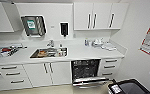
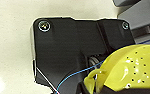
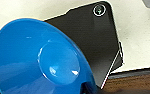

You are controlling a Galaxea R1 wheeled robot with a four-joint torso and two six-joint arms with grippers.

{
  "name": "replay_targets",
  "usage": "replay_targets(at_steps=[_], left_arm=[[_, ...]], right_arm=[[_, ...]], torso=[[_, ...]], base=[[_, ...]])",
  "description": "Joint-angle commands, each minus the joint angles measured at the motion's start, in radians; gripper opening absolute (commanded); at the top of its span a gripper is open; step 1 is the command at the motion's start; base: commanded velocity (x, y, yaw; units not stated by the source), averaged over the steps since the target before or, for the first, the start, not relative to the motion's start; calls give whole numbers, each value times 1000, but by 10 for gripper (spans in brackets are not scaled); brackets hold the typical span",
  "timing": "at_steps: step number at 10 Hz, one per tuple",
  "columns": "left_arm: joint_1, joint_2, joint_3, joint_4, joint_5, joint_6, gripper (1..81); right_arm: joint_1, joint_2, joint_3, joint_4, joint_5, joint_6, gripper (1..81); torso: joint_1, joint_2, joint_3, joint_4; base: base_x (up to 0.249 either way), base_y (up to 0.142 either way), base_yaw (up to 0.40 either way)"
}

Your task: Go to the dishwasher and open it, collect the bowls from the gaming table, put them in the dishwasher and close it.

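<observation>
Under the white kitchen counter [image 1: 96,53], between white cupboard doors and a stack of drawers, the built-in dishwasher [image 1: 85,69] stands open, its steel-fronted door [image 1: 89,81] folded down and a dark rack showing inside; so the opening step looks done. Beyond it lie a steel sink [image 1: 49,53] with items in it and white wall cabinets [image 1: 101,15] above.

Close against the right wrist camera a glossy bright-blue round plastic bowl [image 3: 41,60] is tilted with its hollow toward the lens, and beside the left wrist camera is a yellow-green plastic bowl pierced with small holes [image 2: 131,67], more a strainer by its look. Each seems carried by its own arm, judging by how near it sits, but the fingers are hidden, so I cannot tell whether either gripper is clamped.

Collection, then, appears at least partly done; what remains is loading these into the rack and closing the door
</observation>
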Motion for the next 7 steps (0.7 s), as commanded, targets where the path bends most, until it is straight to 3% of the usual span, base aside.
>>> replay_targets(at_steps=[1,7], left_arm=[[-32,-13,6,-5,44,-2,10],[-30,-15,6,-5,39,-2,10]], right_arm=[[36,-11,1,-7,-43,-1,10],[36,-11,1,-7,-43,-1,10]], torso=[[0,0,0,0],[0,0,0,0]], base=[[136,0,0],[122,11,0]])
